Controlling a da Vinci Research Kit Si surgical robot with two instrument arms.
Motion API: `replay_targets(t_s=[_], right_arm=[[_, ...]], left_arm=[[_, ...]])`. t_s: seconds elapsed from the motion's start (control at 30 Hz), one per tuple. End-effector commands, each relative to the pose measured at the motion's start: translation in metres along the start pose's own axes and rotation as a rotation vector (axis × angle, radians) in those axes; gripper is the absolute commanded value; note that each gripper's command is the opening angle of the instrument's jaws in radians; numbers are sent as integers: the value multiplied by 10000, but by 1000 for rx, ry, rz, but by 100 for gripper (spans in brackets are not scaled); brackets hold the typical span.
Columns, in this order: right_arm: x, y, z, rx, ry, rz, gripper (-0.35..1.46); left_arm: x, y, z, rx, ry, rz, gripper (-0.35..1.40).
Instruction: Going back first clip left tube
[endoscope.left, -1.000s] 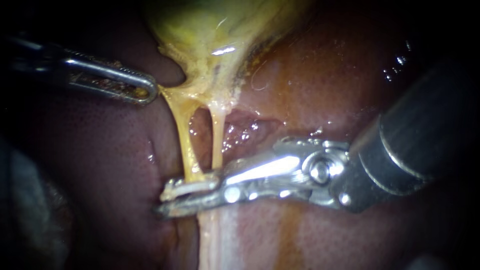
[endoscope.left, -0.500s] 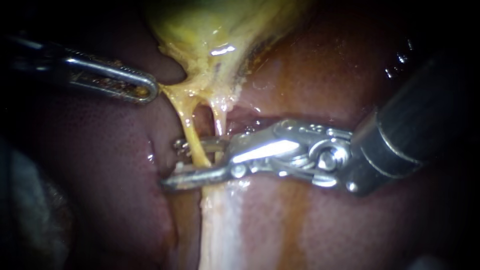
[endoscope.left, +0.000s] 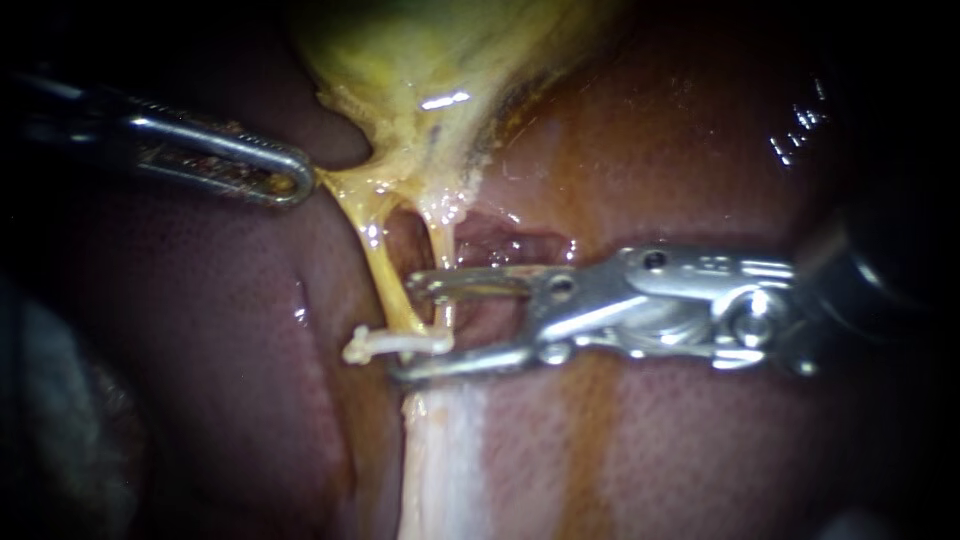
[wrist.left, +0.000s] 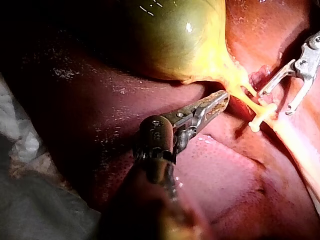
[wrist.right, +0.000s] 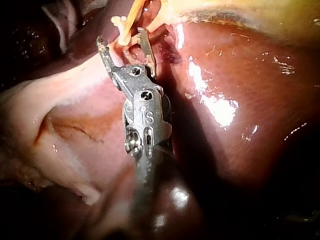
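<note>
Legible text: the letters "IS" on the right instrument's wrist.

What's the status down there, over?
Left instrument: jaws shut on neck of yellow-green gallbladder. Right instrument: jaws open, straddling end of small white clip, not gripping. Clip sits across thin yellow left tube. Nothing blocking.

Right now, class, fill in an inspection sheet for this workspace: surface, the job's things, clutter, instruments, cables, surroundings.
Surface: liver, wet and glistening, with the gallbladder above the tubes.
Job's things: white clip sits across the left tube; the right tube runs beside it.
Clutter: nothing seen.
Instruments: left instrument, jaws shut on the gallbladder at its neck; right instrument, jaws open, one on each side of the clip, gripping nothing.
Cables: nothing seen.
Surroundings: pale cloth beside the liver; the rest is dark.
</note>
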Motion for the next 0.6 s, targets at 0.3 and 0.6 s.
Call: replay_targets(t_s=[0.3, 0.6], right_arm=[[7, -3, -55, -3, -74, -47, 50], [2, -2, -72, 0, -80, -55, 50]], left_arm=[[1, 1, 0, -1, 0, 0, -35], [1, 1, 3, 2, 1, 0, -35]])
